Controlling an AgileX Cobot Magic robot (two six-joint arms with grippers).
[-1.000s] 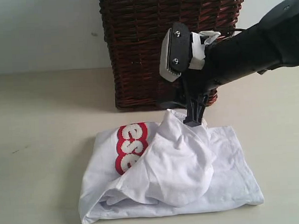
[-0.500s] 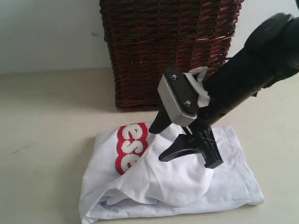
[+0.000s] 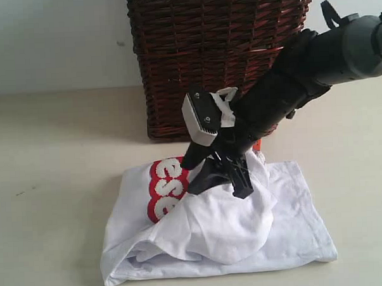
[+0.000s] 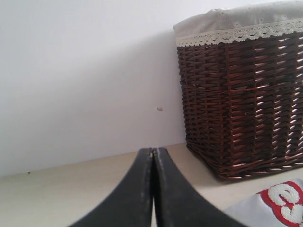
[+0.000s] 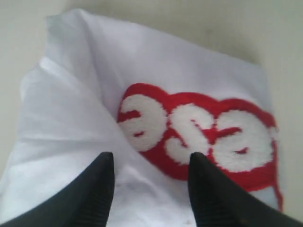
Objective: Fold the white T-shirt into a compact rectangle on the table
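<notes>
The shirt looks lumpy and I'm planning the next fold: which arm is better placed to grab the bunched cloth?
Right, probably. The right gripper, open, hangs directly over the bunched white T-shirt with red-outlined lettering. The left gripper is shut and off to the side, facing the dark brown wicker basket.

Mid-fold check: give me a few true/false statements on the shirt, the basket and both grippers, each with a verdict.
1. The right gripper is open over the white T-shirt. True.
2. The left gripper is open. False: it is shut, with nothing between its jaws.
3. The white T-shirt lies inside the wicker basket. False: it lies on the table in front of the basket.
4. Red-outlined lettering shows on the shirt. True.
5. The shirt is a flat, neat rectangle. False: loose cloth is bunched on top.
</notes>
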